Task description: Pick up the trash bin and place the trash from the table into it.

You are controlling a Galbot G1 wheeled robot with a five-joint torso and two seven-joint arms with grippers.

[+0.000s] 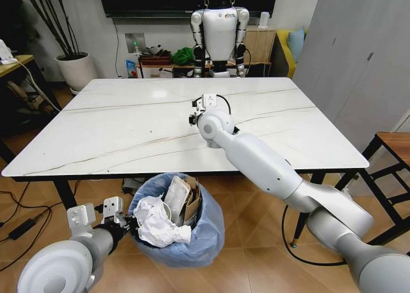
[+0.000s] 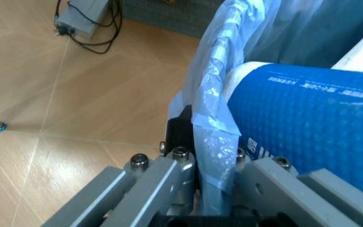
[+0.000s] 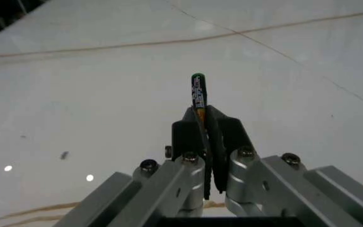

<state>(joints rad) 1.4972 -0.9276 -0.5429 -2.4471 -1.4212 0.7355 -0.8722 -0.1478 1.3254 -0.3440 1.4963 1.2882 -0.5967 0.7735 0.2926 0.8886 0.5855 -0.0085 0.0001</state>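
Right pincer (image 3: 205,124) is clamped on a thin dark battery (image 3: 198,91) over the white marble tabletop (image 1: 128,123); left pincer (image 2: 208,163) pinches the rim of the round, light-blue-bagged trash bin (image 1: 205,232).

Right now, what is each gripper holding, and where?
Left gripper: rim of the light-blue bag-lined trash bin. Right gripper: lower end of a thin dark battery.

This looks like a robot lab set up in an office-like room. Far beyond the right claw (image 1: 204,104), across the marble table (image 1: 128,123), a white humanoid robot (image 1: 220,33) hangs from hooks by the wall. A potted plant (image 1: 75,67) and cluttered shelves (image 1: 157,61) stand there too. Cables (image 1: 25,224) trail over the wood floor (image 1: 256,242) near the left claw (image 1: 97,217).
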